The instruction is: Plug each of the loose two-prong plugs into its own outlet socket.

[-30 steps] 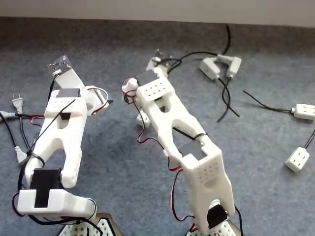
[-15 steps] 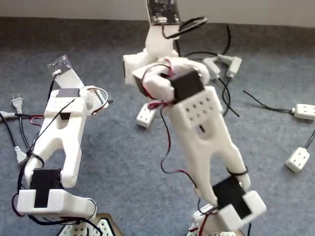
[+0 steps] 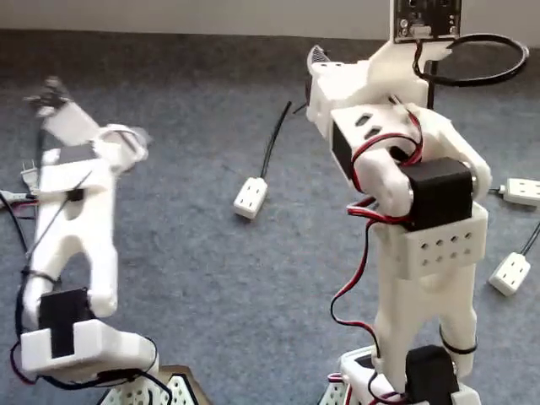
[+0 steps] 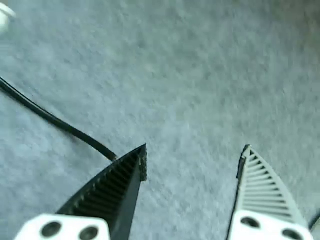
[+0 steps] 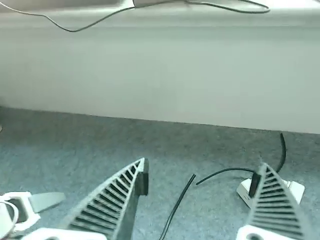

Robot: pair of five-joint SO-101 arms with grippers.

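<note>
Grey carpet (image 3: 194,278) holds at least four outlet sockets (image 3: 251,196), (image 3: 523,191), (image 3: 510,273): one at the centre, two at the right edge, the rest at the back right. One two-prong plug (image 3: 28,175) lies at the left edge. Left gripper (image 4: 194,155) and right gripper (image 5: 202,167) both stand spread, gripping nothing.

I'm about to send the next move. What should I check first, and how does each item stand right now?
1. Left gripper open with nothing between the fingers: ok.
2. Right gripper open and empty: ok.
3. Loose plug located, beside the left arm: ok.
4. Outlet socket unobstructed, lying between the arms: ok.
5. Black cord clear of the left gripper: not ok, it runs right up to the dark finger.
6. Plug's prongs straight: cannot tell, too small.
</note>
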